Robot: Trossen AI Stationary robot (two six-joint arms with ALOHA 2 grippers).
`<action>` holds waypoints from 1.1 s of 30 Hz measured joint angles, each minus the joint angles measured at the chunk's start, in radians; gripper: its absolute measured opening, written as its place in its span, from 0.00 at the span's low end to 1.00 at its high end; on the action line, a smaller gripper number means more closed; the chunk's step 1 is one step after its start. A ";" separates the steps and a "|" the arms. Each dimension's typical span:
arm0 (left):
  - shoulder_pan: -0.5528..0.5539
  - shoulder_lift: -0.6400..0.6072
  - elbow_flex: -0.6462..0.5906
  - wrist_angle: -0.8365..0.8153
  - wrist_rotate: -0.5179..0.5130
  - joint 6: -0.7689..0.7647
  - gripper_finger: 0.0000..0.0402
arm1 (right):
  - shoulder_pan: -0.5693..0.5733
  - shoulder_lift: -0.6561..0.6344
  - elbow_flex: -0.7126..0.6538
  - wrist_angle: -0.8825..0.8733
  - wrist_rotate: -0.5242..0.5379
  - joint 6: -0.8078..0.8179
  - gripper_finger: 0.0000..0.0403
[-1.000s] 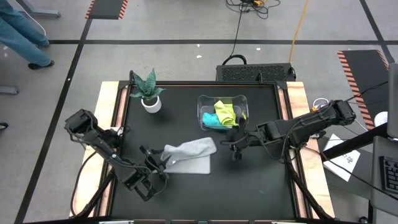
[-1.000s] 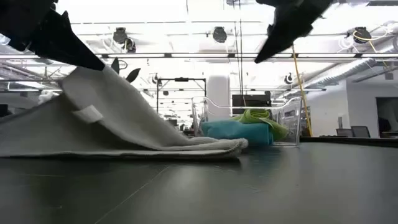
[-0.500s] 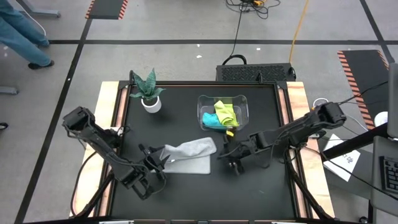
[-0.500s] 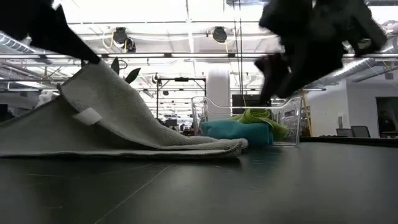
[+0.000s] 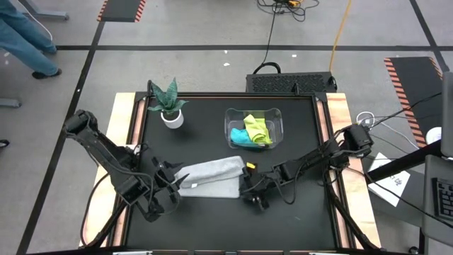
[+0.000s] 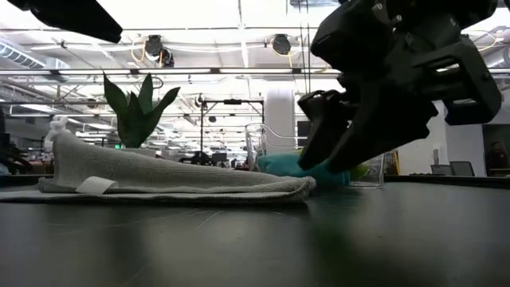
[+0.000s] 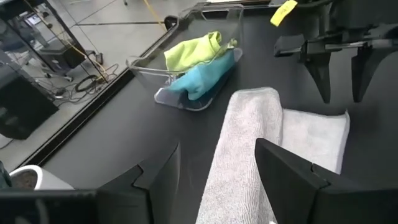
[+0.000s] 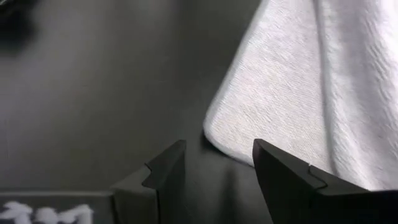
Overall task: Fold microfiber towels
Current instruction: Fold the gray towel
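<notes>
On the black table (image 5: 297,212), near its middle, the grey towel (image 5: 212,177) lay partly folded, with one rolled layer across the flat layer below. At its left end the left gripper (image 5: 172,185) stood with its fingers apart and held nothing; the towel lay just in front of them. At the other end the right gripper (image 5: 249,193) was low over the table, also with fingers apart and empty, just beside the towel's corner. The yellow-green towel (image 5: 256,128) and the blue towel (image 5: 242,137) were in the clear bin (image 5: 277,115) further back, near a potted plant (image 5: 168,103).

I judged that the fold of the grey towel was in hand. The next move probably asks the right gripper to pinch that near corner cleanly, without pushing the cloth away.
</notes>
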 joint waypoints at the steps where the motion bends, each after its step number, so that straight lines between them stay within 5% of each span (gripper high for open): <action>1: 0.000 -0.001 0.000 0.000 0.004 0.006 0.53 | 0.003 0.012 0.009 0.005 0.000 0.000 0.44; 15: 0.000 0.001 0.000 -0.001 0.088 0.033 0.53 | -0.010 0.147 0.064 0.109 0.007 -0.004 0.40; 22: -0.002 0.001 -0.037 0.033 0.325 0.019 0.53 | -0.015 0.132 0.063 0.088 -0.030 0.041 0.05; 29: -0.002 0.003 -0.308 0.488 0.584 0.125 0.53 | 0.003 0.078 0.063 0.091 -0.052 0.087 0.01; 33: -0.012 0.008 -0.413 0.787 0.648 0.212 0.53 | 0.012 -0.012 0.063 0.099 -0.053 0.090 0.01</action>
